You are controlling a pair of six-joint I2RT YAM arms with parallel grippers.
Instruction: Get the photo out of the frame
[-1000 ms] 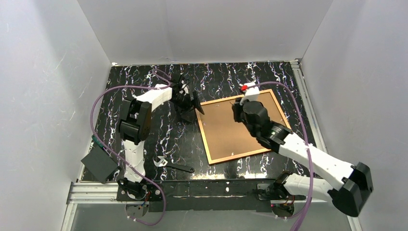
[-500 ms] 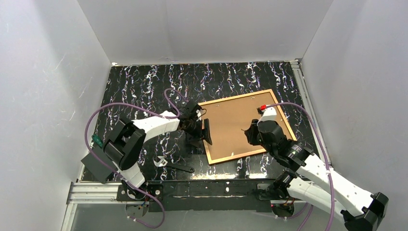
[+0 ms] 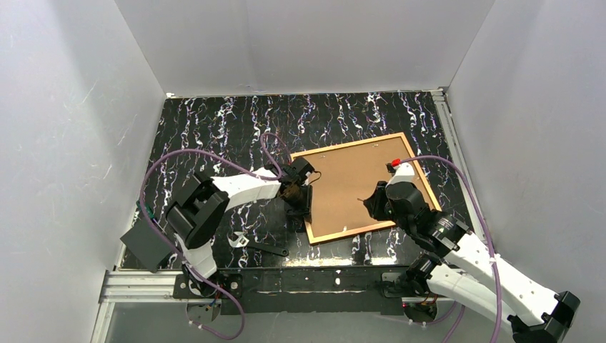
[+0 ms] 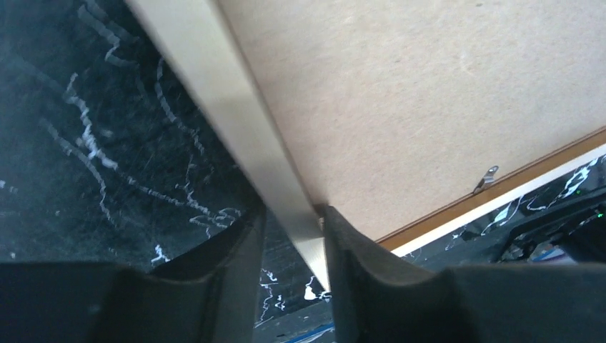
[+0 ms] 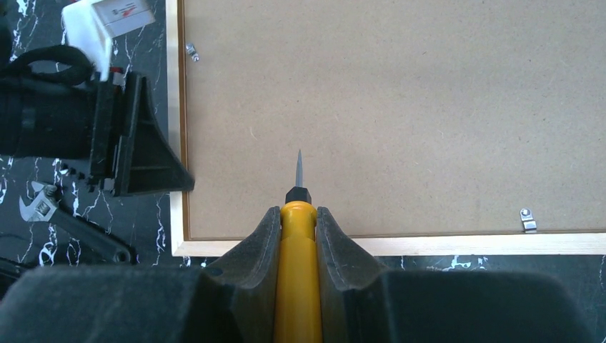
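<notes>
We are looking at a table (image 3: pixel 214 128) whose top is showing black with white marbled veins. The frame (image 3: pixel 343 144) is lying on it back side up, sitting at a slant to the table's edges. Its tan backing board (image 3: pixel 350 186) is facing upward and filling the slim orange-brown border. Bare tabletop is showing all around the frame, widest on the frame's left. A wrench (image 3: pixel 257 245) is lying flat on the top near the frame's near-left corner but apart from it. Its handle end is pointing toward the frame and its jaw end away. We are not managing to tell whether the frame's left edge is resting flat.
</notes>
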